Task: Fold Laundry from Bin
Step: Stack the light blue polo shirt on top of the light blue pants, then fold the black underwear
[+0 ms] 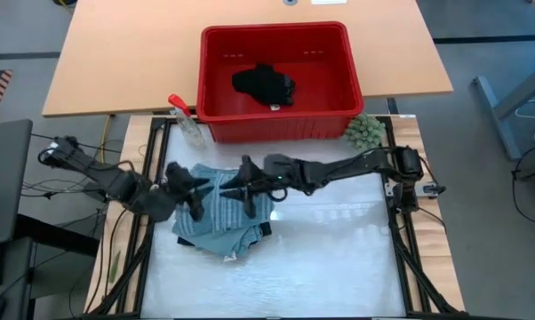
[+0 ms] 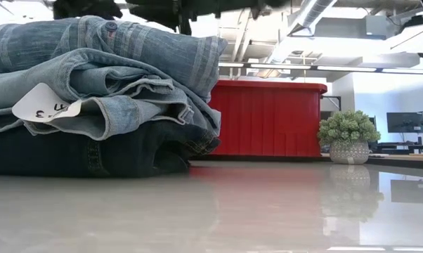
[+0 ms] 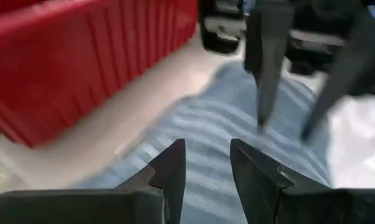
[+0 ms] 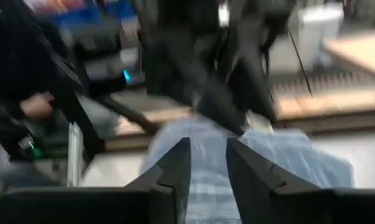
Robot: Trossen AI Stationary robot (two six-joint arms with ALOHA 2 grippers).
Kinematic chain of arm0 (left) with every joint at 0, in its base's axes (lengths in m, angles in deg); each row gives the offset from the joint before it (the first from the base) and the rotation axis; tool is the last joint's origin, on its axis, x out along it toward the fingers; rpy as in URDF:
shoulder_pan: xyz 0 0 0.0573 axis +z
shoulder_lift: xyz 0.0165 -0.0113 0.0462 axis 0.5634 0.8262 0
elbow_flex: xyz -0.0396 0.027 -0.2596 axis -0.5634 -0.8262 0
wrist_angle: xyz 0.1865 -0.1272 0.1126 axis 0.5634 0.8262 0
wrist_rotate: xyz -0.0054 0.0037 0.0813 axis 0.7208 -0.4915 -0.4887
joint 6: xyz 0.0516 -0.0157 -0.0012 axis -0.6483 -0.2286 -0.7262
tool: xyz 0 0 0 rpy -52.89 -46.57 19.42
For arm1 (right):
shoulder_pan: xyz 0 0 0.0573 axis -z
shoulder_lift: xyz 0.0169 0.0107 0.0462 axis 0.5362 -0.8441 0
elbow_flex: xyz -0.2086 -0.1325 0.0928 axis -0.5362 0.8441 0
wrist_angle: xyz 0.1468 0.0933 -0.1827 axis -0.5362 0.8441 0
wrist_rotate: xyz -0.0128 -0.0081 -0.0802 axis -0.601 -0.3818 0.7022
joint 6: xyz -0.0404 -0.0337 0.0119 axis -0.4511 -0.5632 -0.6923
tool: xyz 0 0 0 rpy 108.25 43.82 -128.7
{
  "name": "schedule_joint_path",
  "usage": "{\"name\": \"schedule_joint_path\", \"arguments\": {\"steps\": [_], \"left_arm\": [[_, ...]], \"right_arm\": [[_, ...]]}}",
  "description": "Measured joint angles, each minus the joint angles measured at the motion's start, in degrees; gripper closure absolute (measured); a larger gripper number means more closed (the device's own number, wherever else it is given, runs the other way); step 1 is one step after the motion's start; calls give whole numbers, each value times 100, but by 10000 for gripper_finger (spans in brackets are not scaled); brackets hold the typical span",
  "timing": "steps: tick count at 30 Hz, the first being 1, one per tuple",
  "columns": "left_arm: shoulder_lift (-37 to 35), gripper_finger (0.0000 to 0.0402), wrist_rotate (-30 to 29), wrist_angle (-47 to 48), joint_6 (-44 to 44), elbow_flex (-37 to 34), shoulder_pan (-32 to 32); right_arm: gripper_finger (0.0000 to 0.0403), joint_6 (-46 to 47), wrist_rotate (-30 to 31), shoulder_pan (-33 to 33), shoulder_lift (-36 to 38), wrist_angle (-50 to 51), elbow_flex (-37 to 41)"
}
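High view: folded laundry [image 1: 221, 222] beside bin [image 1: 276, 120].

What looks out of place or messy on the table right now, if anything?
The folded pile is a little untidy: the striped shirt on top lies askew over the jeans, and a paper tag sticks out from the side. One black garment is still in the red bin. Nothing spilled or damaged.

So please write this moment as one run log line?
left gripper: mostly closed, over stack | right gripper: mostly closed, over stack | folded stack: on table | bin: one black piece
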Motion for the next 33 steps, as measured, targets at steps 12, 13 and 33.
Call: {"name": "schedule_joint_path", "arguments": {"steps": [12, 13, 33], "left_arm": [[-420, 288, -152, -689, 2586, -1979, -320], [-394, 288, -157, -693, 2710, -2074, -280], [-947, 288, -466, -930, 1577, -2404, 560]], "right_arm": [[355, 136, 674, -189, -1069, -2912, 1042], [358, 165, 677, -237, -1244, -3105, 1003], [371, -659, 729, -267, -975, -2654, 901]]}}
